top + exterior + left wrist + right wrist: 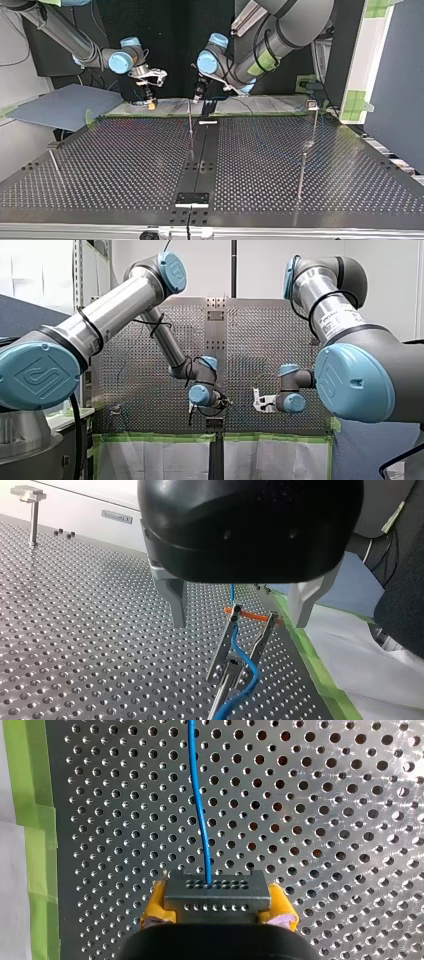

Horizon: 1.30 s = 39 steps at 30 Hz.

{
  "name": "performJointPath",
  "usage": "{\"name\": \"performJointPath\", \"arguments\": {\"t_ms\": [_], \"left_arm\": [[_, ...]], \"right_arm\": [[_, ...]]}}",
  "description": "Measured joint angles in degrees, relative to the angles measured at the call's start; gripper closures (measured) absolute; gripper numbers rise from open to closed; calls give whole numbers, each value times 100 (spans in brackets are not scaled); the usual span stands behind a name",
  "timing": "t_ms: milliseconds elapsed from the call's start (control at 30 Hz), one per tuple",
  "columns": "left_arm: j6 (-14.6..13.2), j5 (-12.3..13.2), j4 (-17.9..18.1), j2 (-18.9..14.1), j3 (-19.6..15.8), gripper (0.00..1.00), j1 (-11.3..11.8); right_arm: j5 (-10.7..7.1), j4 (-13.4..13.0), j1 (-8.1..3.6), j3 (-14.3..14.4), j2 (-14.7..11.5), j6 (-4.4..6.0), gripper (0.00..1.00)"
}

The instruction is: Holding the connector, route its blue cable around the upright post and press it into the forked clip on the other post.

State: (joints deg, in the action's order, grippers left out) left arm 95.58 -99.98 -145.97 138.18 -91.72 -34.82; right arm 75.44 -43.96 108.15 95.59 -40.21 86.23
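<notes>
Connector (215, 890) in tight pinch of my right gripper (219, 909), above perforated table (325, 820), green tape (30, 795) alongside.

Front, top seemingly opposed over table (125, 165); wrist views close.

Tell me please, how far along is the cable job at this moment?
Done: my right gripper holds the connector between its yellow-padded fingers.
In hand: the blue cable runs from the connector over the table and passes at my left gripper.
Left: routing and pressing. The far post in the left wrist view stands apart from the cable, with nothing around it.
</notes>
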Motion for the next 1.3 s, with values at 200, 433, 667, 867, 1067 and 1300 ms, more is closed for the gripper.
{"name": "performJointPath", "arguments": {"t_ms": [200,433,667,867,1067,1300], "left_arm": [[17,1,-25,0,0,0,-3],[-8,-39,-111,-4,-1,0,-15],[-160,-193,-242,-167,-185,0,-58],[-30,-192,37,-486,-506,0,-61],[73,-130,351,-816,-836,0,-35],[454,126,409,-1247,-1268,0,-35]], "right_arm": [[-1,15,0,0,0,-7,100],[1,19,5,-1,-1,-10,100],[6,67,3,-1,-1,-23,100],[14,83,2,0,-1,-11,100],[26,87,-22,0,-1,28,100],[127,78,-83,-1,0,140,100]]}}
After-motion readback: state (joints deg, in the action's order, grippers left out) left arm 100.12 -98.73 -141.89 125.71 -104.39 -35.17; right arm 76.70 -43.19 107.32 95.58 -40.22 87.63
